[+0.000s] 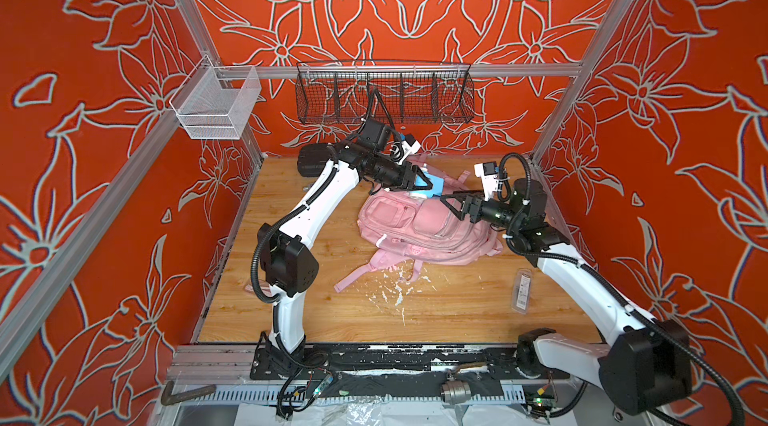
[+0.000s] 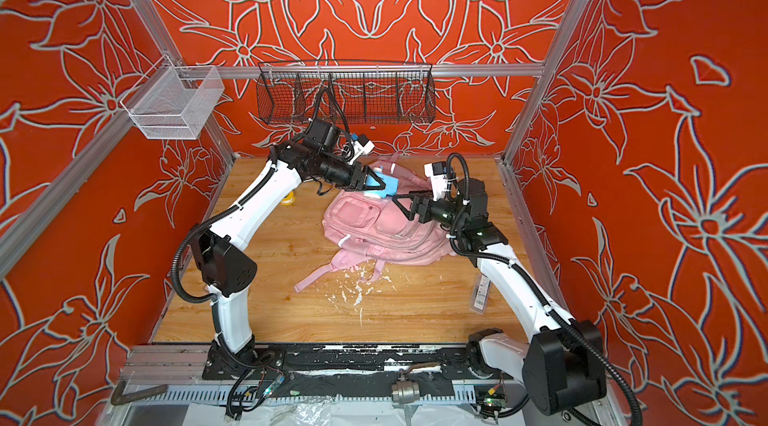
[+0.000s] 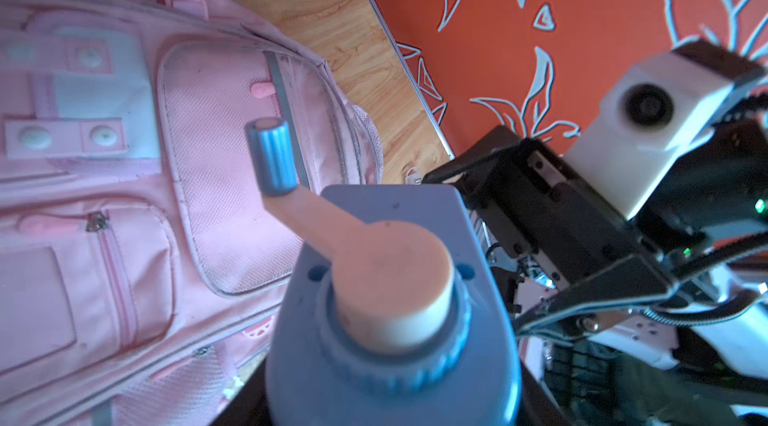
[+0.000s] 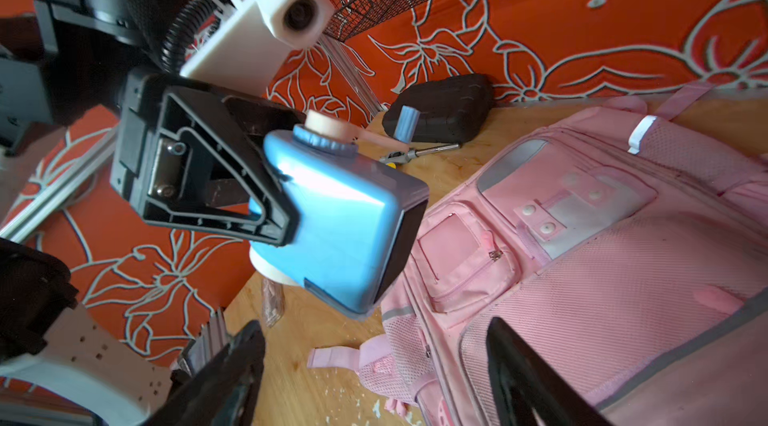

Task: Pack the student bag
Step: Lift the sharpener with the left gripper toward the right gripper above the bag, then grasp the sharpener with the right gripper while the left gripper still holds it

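Overhead, in both top views, the student bag (image 1: 415, 228) lies flat mid-table (image 1: 332, 320). The left gripper (image 1: 424, 183) clamps a blue crank sharpener (image 1: 435, 186) over the bag's far end — the right gripper (image 1: 451, 200) hangs beside it, jaws wide, empty. Left wrist view: the sharpener's crank above the bag's pockets. Right wrist view: black fingers (image 4: 519, 361) spread over pink fabric.

The student bag (image 1: 424, 228), a soft pale-pink backpack with zipped front pockets, clear window patches and white trim, lies flat and front-up on the wooden worktop (image 1: 332, 320), toward the back, its straps splayed frontward.
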Motion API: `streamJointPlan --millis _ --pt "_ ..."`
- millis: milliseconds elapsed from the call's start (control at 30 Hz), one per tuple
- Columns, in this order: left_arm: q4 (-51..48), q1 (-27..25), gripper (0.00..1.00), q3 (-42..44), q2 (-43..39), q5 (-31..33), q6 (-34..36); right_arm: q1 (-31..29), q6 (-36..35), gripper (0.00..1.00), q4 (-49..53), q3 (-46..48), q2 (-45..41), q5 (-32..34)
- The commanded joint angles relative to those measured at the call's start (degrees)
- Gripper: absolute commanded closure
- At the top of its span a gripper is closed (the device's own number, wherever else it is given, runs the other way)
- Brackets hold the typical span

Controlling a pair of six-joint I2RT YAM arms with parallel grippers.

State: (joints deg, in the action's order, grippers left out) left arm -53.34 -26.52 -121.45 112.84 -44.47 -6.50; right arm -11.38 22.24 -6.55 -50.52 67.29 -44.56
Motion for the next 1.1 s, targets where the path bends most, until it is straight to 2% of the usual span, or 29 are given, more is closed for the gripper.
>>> streamJointPlan --millis 0,233,333,433,500,600,667,767,900,1067 --pt "-2.94 -2.01 0.85 0.18 -1.51 2.14 14.59 1.31 -14.49 0.17 8.0 -2.97 0.17 -4.38" --pt "-1.95 -4.85 0.93 2.96 -2.91 8.17 28.34 1.22 -41.34 0.18 18.09 -3.1 -1.32 -4.79" --pt "-1.33 -6.58 1.0 4.64 -3.95 9.32 36.24 1.27 -49.05 0.18 25.74 -6.05 0.04 -5.26" --pt "-1.12 -8.33 1.0 7.37 -5.67 12.24 45.79 1.25 -53.94 0.19 30.51 -8.67 1.08 -5.83" --pt "0.59 -8.57 1.0 9.66 -7.38 12.33 49.66 1.26 -55.49 0.19 30.89 -8.63 1.31 -5.51" --pt "3.89 -8.73 1.0 15.05 -11.09 9.27 57.2 1.27 -58.45 0.19 32.33 -8.2 1.77 -5.61" --pt "6.83 -8.91 1.0 18.54 -13.49 8.27 59.64 1.23 -59.25 0.2 32.42 -7.56 1.73 -6.45" --pt "6.08 -8.9 1.0 19.46 -14.57 6.57 62.69 1.27 -59.89 0.21 31.75 -6.63 0.99 -9.38" --pt "4.08 -8.99 1.0 18.69 -13.92 3.63 63.84 0.92 -58.55 0.22 28.14 -4.45 -0.77 -14.57" --pt "4.48 -9.07 1.0 18.13 -13.3 1.39 64.19 -0.15 -58.4 0.22 25.62 -1.98 -2.55 -15.21"
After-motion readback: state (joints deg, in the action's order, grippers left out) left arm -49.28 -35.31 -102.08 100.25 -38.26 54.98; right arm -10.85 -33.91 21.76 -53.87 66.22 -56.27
